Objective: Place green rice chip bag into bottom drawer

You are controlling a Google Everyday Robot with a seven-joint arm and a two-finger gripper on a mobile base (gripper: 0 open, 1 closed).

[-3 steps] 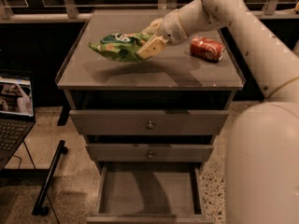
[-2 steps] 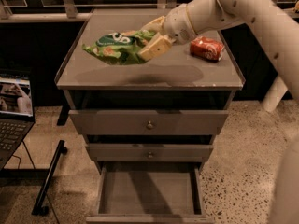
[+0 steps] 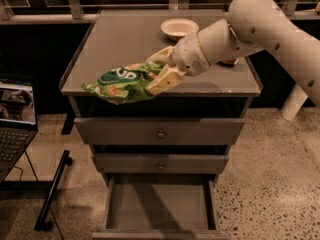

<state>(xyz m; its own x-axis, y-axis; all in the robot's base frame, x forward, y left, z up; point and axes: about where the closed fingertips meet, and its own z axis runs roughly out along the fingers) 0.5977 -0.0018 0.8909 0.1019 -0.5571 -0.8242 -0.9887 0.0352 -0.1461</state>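
My gripper is shut on the green rice chip bag, a crinkled green foil bag with white lettering and orange patches. I hold it in the air over the front left edge of the grey cabinet top. The bag hangs to the left of the fingers. The bottom drawer stands pulled open below, a grey box with a flat bare floor. The bag is well above it, level with the cabinet top.
A white bowl sits at the back of the cabinet top. A red can is mostly hidden behind my arm. Two shut drawers with round knobs lie above the open one. A laptop stands at the left, with a black stand leg below it.
My gripper has carried the bag forward towards the front edge of the cabinet top. The white bowl is uncovered now, and the red can is mostly hidden by my arm.
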